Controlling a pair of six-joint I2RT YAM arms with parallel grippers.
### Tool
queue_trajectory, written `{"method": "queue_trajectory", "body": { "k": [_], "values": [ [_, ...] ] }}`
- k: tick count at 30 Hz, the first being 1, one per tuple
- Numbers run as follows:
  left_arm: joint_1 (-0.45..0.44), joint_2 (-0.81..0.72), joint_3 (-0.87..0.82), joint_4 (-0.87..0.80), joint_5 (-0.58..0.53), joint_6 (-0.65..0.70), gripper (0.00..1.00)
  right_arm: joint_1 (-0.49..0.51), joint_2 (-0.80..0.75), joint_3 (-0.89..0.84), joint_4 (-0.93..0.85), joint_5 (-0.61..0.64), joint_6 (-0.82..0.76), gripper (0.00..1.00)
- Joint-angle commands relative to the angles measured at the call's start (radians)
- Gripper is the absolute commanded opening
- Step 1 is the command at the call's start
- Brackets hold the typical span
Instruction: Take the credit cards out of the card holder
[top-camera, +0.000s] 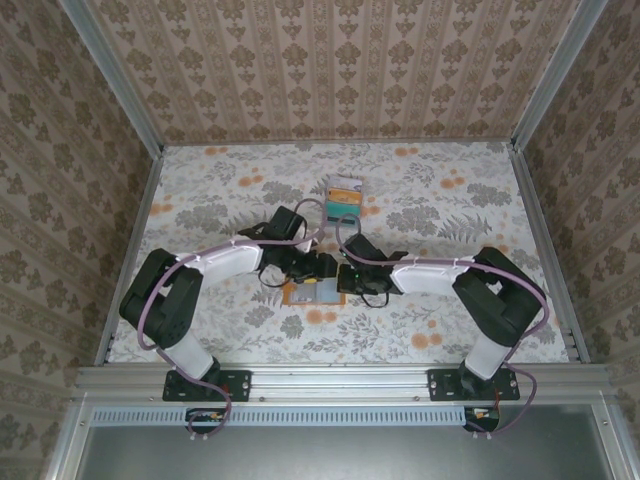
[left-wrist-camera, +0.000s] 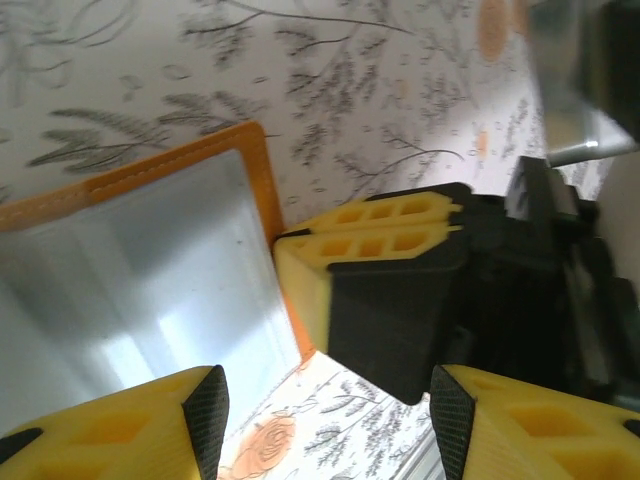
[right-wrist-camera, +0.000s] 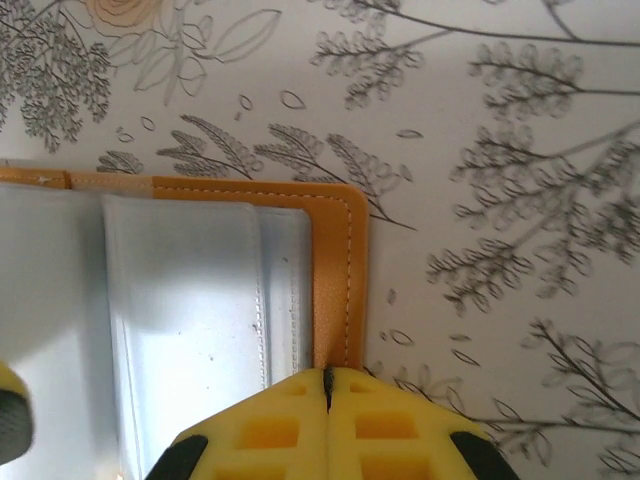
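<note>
Card holder (right-wrist-camera: 335, 270) lay open on the counter (right-wrist-camera: 500, 200). I saw left fingers (left-wrist-camera: 120, 430) apart, right fingers (right-wrist-camera: 380, 430) together at its edge. Print on the cards (top-camera: 344, 197) was unreadable.

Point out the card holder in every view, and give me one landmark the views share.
Top external: card holder just below the picture's centre.
Left wrist: card holder in the left half, orange rim around a pale panel.
Right wrist: card holder at lower left, its orange corner near centre.
Shared landmark: the shut right gripper, tip at the holder's orange edge.
</note>
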Motion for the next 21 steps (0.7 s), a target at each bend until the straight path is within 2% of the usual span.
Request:
{"method": "queue_trajectory", "body": {
  "k": [1, 4, 7, 14, 17, 21],
  "values": [
    [-0.014, 0.018, 0.032, 0.019, 0.053, 0.029, 0.6, -0.019, -0.053, -0.048, -0.009, 0.041, 0.039, 0.04],
    [-0.015, 0.004, 0.034, 0.018, 0.052, 0.027, 0.6, -0.025, -0.085, -0.069, 0.005, 0.043, 0.048, 0.04],
    [-0.001, -0.031, 0.022, -0.011, 0.005, 0.038, 0.6, -0.026, -0.086, -0.062, -0.001, 0.029, 0.036, 0.05],
    [0.126, -0.077, -0.042, -0.111, -0.137, 0.048, 0.6, -0.016, -0.068, -0.044, -0.003, 0.012, 0.027, 0.05],
    [0.161, -0.074, -0.062, -0.137, -0.147, 0.054, 0.59, -0.016, -0.059, -0.042, -0.004, 0.008, 0.027, 0.06],
    [0.162, -0.057, -0.08, -0.149, -0.149, 0.06, 0.59, -0.014, -0.055, -0.043, -0.003, 0.008, 0.026, 0.06]
  ]
}}
